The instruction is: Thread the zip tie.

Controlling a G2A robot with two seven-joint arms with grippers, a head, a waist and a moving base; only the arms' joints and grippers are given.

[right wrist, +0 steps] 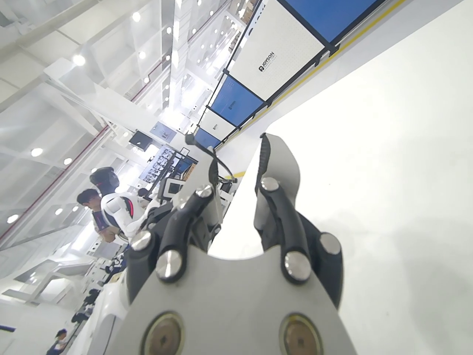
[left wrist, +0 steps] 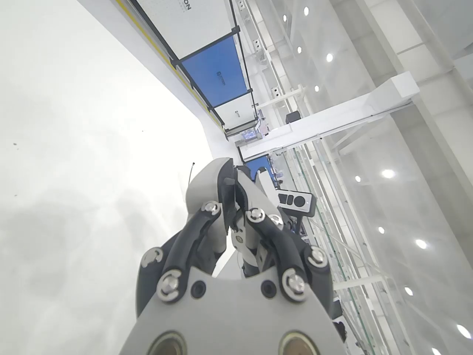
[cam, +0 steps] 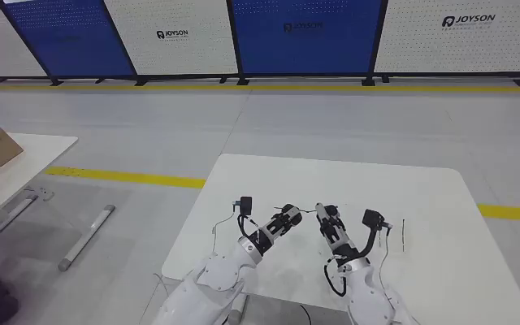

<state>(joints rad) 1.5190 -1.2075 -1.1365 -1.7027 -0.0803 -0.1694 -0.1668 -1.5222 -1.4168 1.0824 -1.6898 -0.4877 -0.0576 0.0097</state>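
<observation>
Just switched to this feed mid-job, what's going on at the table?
The left gripper holds a zip tie in its shut fingers above the white table. The right gripper sits close beside it, fingers open, the tie reaching toward them. It does not look threaded yet. A second tie lies on the table beyond the right gripper.

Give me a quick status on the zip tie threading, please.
Left gripper shut, apparently on the zip tie. Right gripper open beside it, not gripping. Spare zip tie lies off to the side, out of the way.
</observation>
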